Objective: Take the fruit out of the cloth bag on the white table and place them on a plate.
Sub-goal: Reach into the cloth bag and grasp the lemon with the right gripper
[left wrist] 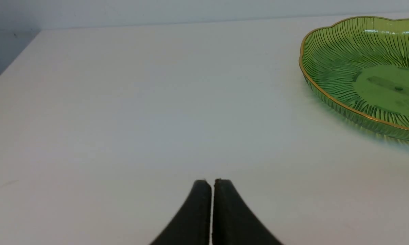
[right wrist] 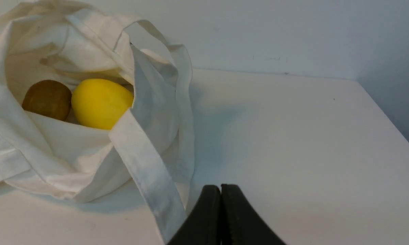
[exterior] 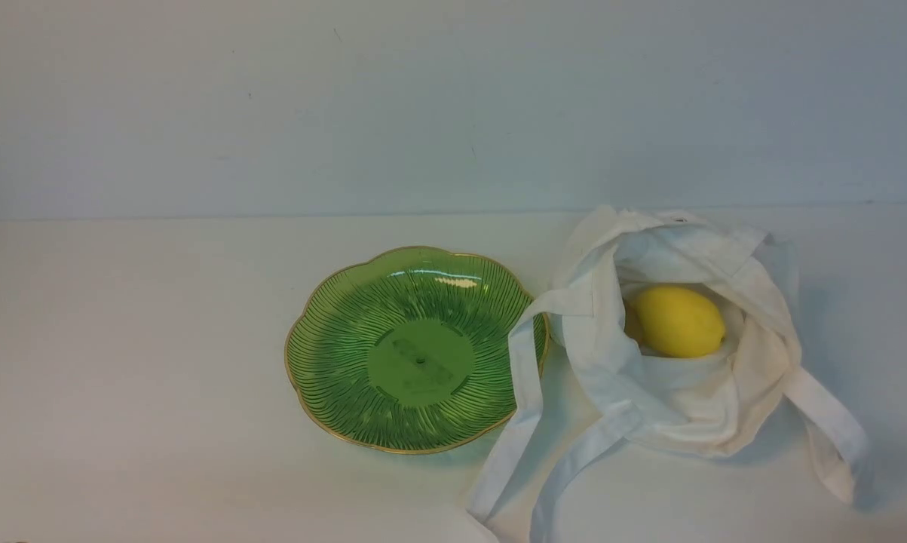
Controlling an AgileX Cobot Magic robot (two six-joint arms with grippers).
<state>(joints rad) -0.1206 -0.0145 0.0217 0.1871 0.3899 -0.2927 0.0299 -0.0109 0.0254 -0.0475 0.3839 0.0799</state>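
Note:
The cloth bag [exterior: 679, 392] lies open on the white table [exterior: 121, 377], right of the plate [exterior: 332, 347]; one strap drapes over the plate's right rim. The lemon [exterior: 678, 321] sits inside the bag, with the brownish fruit [exterior: 632, 323] mostly hidden behind its left side. In the right wrist view the bag [right wrist: 54, 153] holds the lemon [right wrist: 100, 103] and the brownish fruit [right wrist: 47, 99] side by side. My right gripper [right wrist: 220, 186] is shut and empty beside a strap. My left gripper [left wrist: 210, 181] is shut and empty over bare table, apart from the plate [left wrist: 330, 58]. Neither gripper shows in the front view.
A pale grey-blue wall [exterior: 453, 105] rises behind the table. The table's left edge [left wrist: 14, 58] shows in the left wrist view and its right edge [right wrist: 388, 112] in the right wrist view. Long straps [exterior: 513, 452] trail toward the front edge.

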